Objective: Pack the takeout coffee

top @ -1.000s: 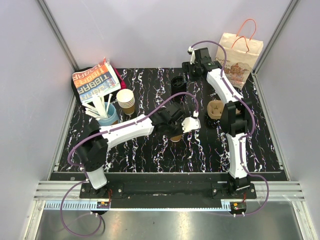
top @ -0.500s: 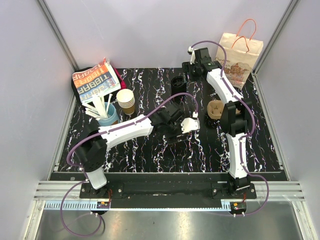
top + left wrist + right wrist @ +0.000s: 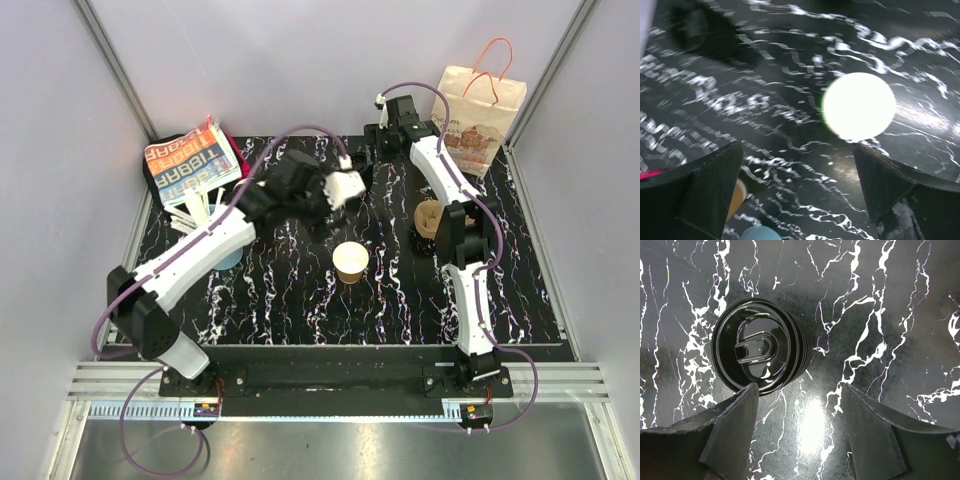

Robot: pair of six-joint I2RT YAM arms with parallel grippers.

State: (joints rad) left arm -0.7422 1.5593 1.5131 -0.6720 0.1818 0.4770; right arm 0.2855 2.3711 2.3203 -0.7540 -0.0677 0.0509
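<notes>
Right pincer (image 3: 799, 390) released, empty; black lid stack (image 3: 762, 357) off-centre by one finger. Centre first, nip top lid only. Left pincer (image 3: 797, 150) released, off lidless cup (image 3: 350, 262).

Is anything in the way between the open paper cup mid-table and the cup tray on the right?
Nothing visible: only bare table lies between the paper cup and the cup tray.

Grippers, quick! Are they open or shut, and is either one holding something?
Left gripper: open, holding nothing.
Right gripper: open, holding nothing, hovering by the black lids.
</notes>
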